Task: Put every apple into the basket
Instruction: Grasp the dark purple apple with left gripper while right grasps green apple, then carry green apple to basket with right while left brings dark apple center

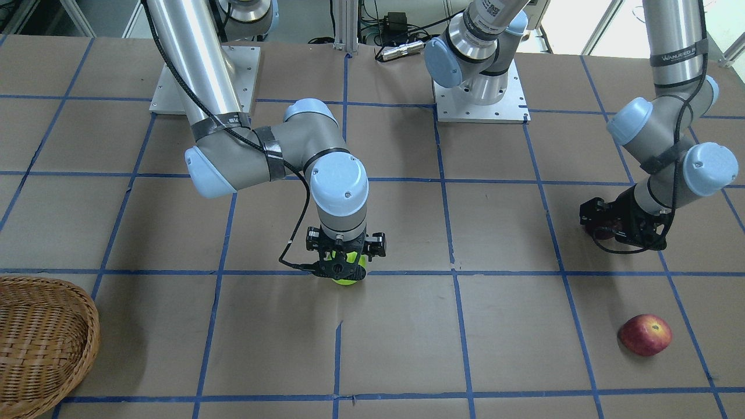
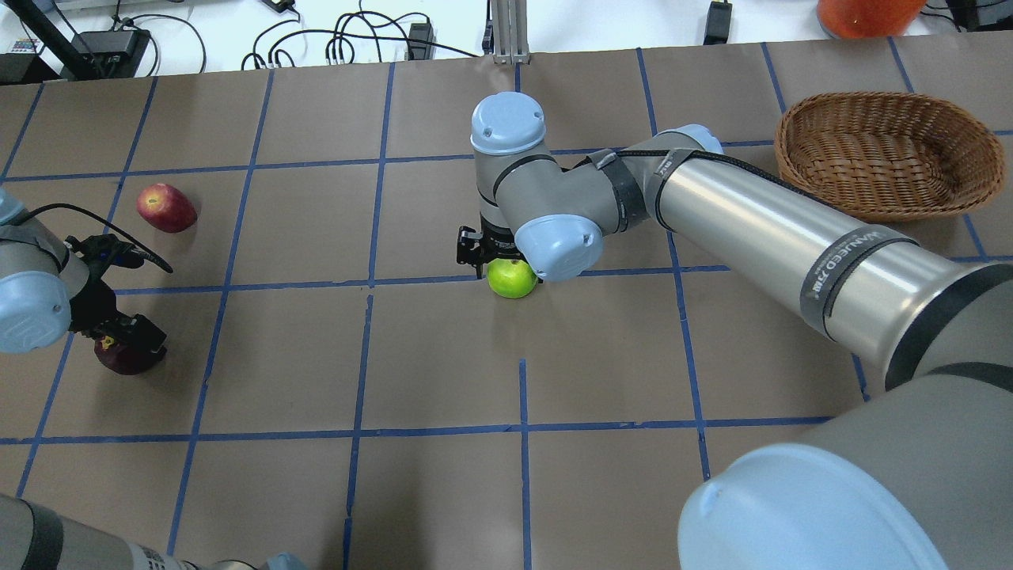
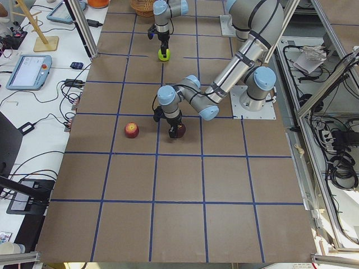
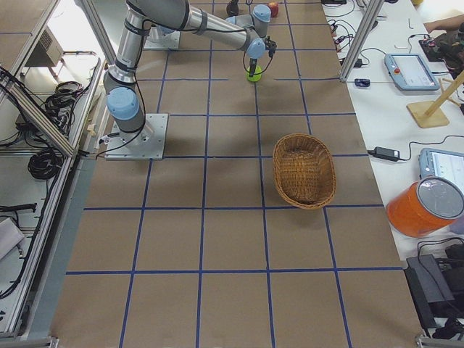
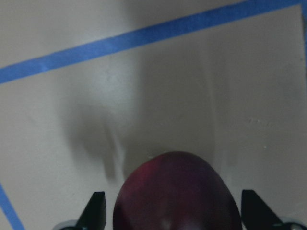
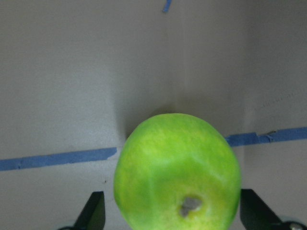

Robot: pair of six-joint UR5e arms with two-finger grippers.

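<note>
The lime green apple (image 2: 512, 279) rests on the table at its middle. My right gripper (image 2: 506, 269) is open and straddles it from above; in the right wrist view the apple (image 6: 177, 172) sits between the fingertips (image 6: 96, 211) with small gaps. The dark maroon apple (image 2: 123, 358) rests on the table at the left. My left gripper (image 2: 119, 344) is open around it; the apple (image 5: 175, 194) fills the space between the fingertips (image 5: 98, 211). The red apple (image 2: 165, 207) lies free beyond the left gripper. The wicker basket (image 2: 878, 212) stands empty at the far right.
The table is covered in brown paper with a blue tape grid. The right arm's long link (image 2: 791, 237) stretches across the right half, close to the basket. Cables and an orange container (image 2: 866, 16) lie past the far edge.
</note>
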